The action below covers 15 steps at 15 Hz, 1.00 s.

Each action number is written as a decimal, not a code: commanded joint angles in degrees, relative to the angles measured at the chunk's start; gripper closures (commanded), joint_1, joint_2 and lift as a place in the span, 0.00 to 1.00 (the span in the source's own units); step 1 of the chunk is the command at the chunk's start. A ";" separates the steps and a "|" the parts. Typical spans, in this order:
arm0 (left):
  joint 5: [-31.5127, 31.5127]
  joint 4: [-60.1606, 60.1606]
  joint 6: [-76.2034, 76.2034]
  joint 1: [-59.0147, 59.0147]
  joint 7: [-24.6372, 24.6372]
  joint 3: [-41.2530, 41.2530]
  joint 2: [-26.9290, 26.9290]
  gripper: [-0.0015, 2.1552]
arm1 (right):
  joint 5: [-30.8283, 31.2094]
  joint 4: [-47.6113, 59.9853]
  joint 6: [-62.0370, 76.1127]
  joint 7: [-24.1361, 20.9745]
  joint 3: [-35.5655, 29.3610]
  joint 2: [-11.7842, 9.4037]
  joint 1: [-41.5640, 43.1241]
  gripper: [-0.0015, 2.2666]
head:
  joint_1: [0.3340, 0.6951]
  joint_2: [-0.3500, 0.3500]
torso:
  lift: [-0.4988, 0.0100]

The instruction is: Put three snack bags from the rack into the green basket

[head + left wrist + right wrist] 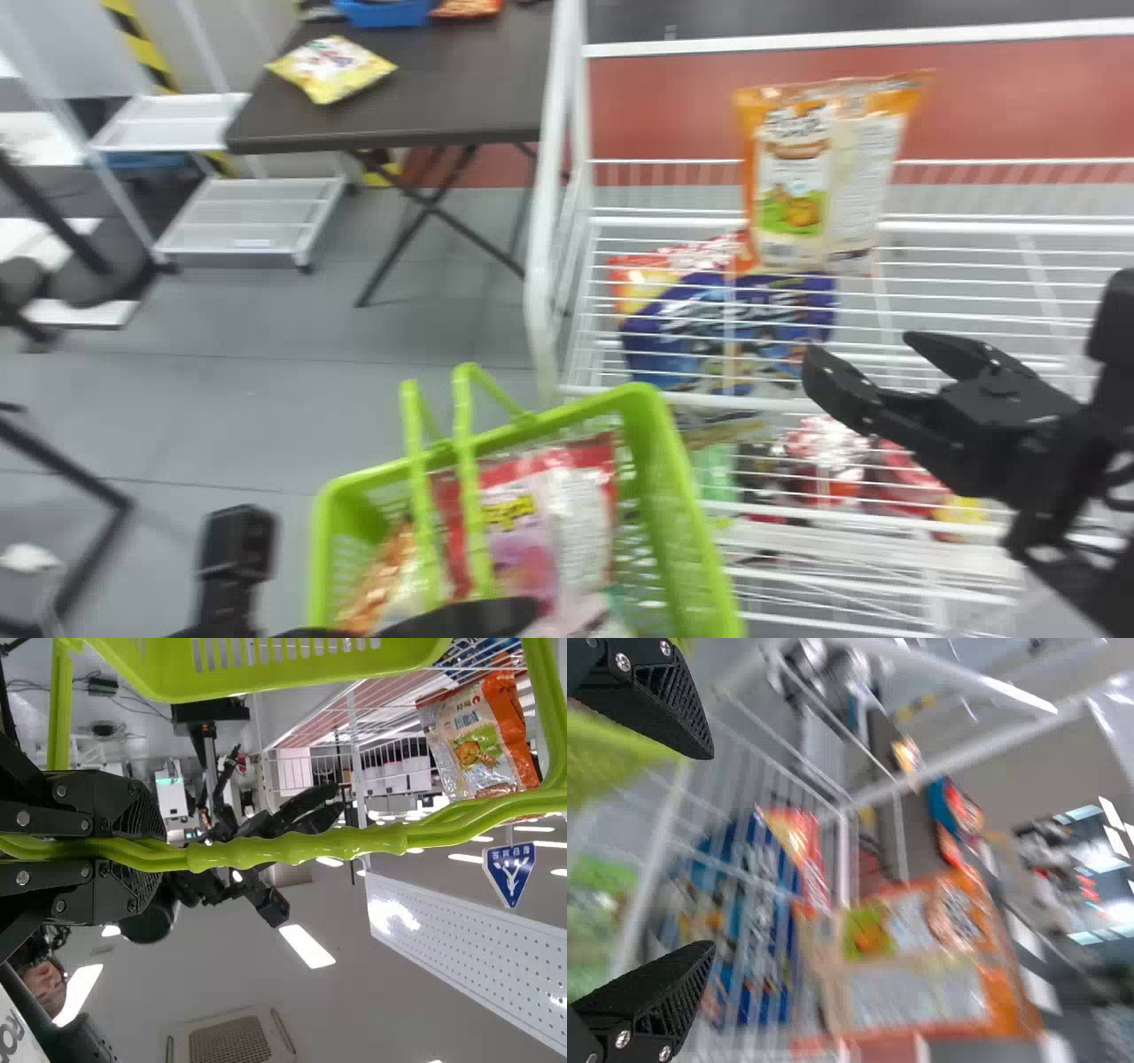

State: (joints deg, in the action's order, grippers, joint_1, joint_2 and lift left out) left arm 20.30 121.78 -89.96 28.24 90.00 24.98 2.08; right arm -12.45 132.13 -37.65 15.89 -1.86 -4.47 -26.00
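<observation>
Right jaws point(859, 344) hung open by the rack point(1001, 228), near-right of an orange snack bag point(793, 177) (a blue one point(682, 341) sat nearer); left jaws point(461, 618) gripped the handle point(297, 848) of the green basket point(691, 505).

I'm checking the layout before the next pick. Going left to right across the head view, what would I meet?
Yellow snack bag on the dark table → red-edged bag in the green basket → blue snack bag on the rack → right gripper.
</observation>
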 commanded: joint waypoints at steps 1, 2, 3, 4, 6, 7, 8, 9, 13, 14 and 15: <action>0.00 -0.49 -0.07 0.24 0.57 0.15 -0.06 1.00 | 2.69 -8.38 25.56 -0.42 -1.65 1.40 -5.03 0.02 | 1.00 0.50 | 0.98; 0.00 -0.75 -0.07 0.24 0.57 0.15 -0.15 1.00 | 3.48 -11.11 31.71 -0.42 -2.35 3.59 -6.88 0.02 | 1.00 0.42 | 0.98; 0.00 -0.66 -0.07 0.32 0.57 0.06 -0.15 1.00 | 6.38 -12.78 34.88 -0.42 -2.62 4.52 -8.02 0.02 | 1.00 0.38 | 0.98; -0.09 -0.75 -0.07 0.32 0.57 -0.02 -0.23 1.00 | 9.11 -13.22 36.11 -0.42 -2.53 4.52 -9.34 0.02 | 1.00 0.36 | 0.98; -0.18 -1.37 -0.07 0.50 0.57 -0.37 -0.50 1.00 | 9.64 -13.75 36.46 -0.24 -2.71 4.52 -11.36 0.02 | 1.00 0.32 | 0.98; -0.18 -1.46 -0.07 0.85 0.57 -0.46 -0.50 1.00 | 9.81 -13.66 36.46 -0.33 -2.79 4.52 -11.62 0.02 | 1.00 0.31 | 0.98; -0.18 -1.46 -0.07 1.03 0.57 -0.46 -0.50 1.00 | 9.64 -13.57 36.64 -0.33 -2.97 4.52 -11.97 0.03 | 1.00 0.30 | 0.98; -0.18 -1.37 -0.07 1.20 0.57 -0.46 -0.50 1.00 | 9.72 -13.48 36.81 -0.33 -2.97 4.52 -12.24 0.03 | 1.00 0.29 | 0.98; 0.09 -1.02 -0.07 1.91 0.57 -0.29 -0.41 1.00 | 9.37 -13.48 36.81 -0.33 -2.97 4.52 -12.76 0.03 | 1.00 0.28 | 0.98; 0.18 -1.02 -0.07 1.99 0.57 -0.29 -0.41 1.00 | 9.20 -13.39 36.81 -0.33 -2.97 4.52 -13.03 0.03 | 1.00 0.28 | 0.98; 0.26 -0.93 -0.07 1.99 0.57 -0.29 -0.32 1.00 | 9.11 -13.22 36.99 -0.33 -2.97 4.52 -13.20 0.03 | 1.00 0.28 | 0.98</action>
State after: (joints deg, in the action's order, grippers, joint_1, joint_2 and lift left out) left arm 20.46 120.77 -89.96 30.16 90.00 24.69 1.69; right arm -3.20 118.74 -0.81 15.56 -4.83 -0.26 -38.96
